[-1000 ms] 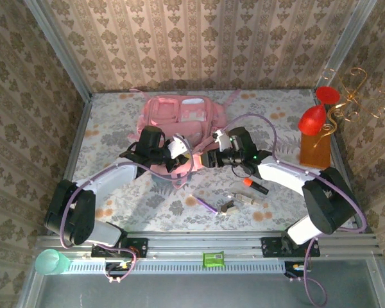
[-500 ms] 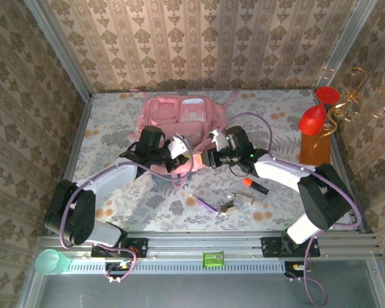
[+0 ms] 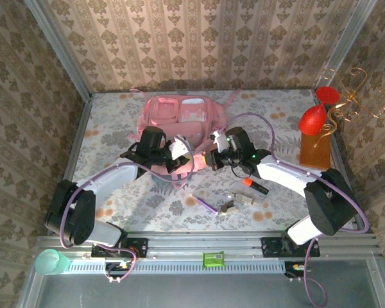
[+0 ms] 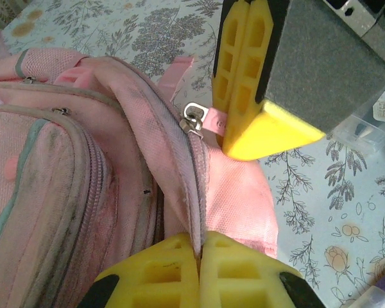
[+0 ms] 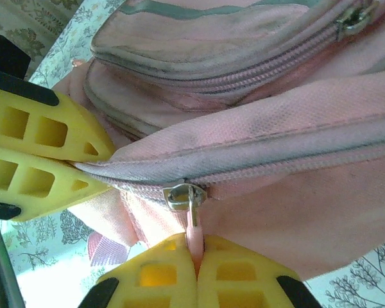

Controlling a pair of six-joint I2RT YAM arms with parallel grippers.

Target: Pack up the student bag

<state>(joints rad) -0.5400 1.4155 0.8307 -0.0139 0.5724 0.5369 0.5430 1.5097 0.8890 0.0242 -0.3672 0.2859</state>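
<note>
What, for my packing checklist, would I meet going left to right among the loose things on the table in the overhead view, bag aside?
purple pen → metal clip → orange-and-black marker → orange block

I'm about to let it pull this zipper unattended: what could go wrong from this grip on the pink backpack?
The right hand pinches only the thin pink pull tab below the metal zipper slider; it may slip out, or twist the slider sideways and jam it. The left hand clamps just the edge of the soft pink fabric backpack beside the zip; if that slips, the whole bag could drag instead of the slider running.
</note>
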